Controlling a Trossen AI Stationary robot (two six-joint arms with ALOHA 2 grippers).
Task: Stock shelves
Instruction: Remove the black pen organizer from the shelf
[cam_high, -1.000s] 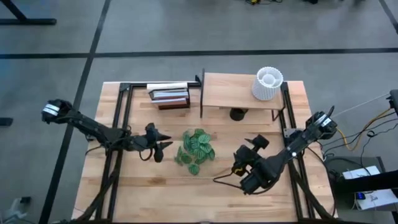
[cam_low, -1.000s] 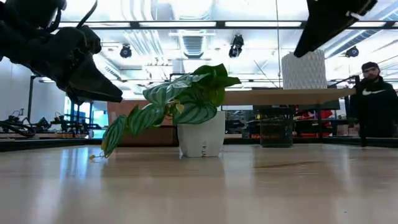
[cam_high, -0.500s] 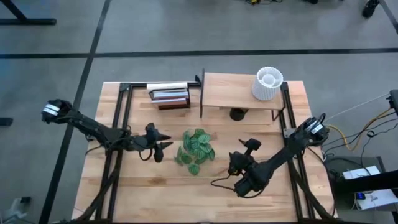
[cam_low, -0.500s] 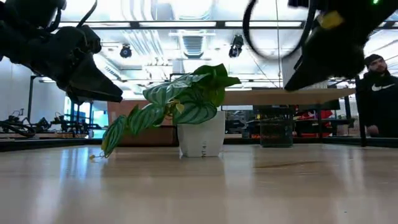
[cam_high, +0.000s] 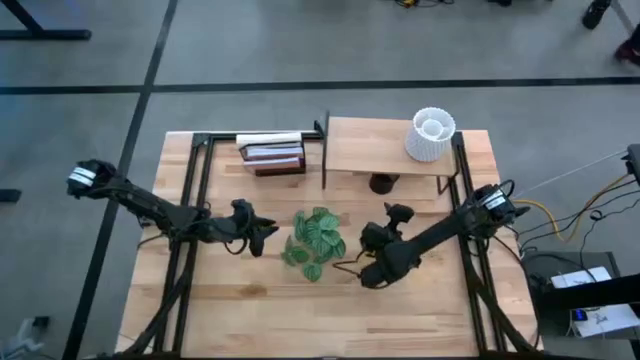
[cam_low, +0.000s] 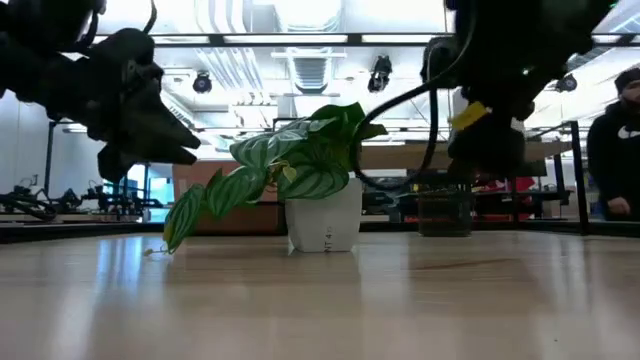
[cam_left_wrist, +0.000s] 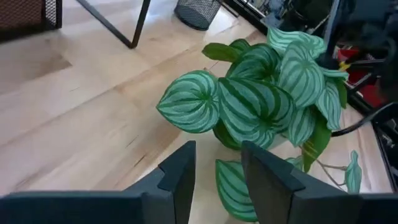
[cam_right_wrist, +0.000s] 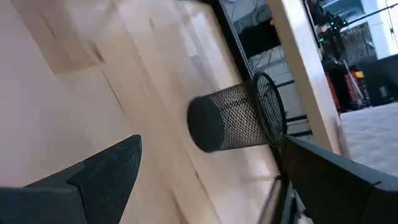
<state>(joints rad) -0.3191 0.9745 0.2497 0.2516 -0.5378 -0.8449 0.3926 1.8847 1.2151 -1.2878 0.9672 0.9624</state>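
Both arms reach inward, hands apart.
Left hand (cam_high: 262, 232) has its fingers narrowly parted; right hand (cam_high: 372, 238), opposite it, is spread wide.

The high view looks straight down; the low view looks level across the table (cam_high: 250, 290). Both share the potted plant (cam_high: 314, 240) (wrist cameras sit closer).

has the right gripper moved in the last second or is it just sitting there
Yes. In the high view the right gripper has moved left across the table, away from the black frame rail on the right side and closer to the potted plant.
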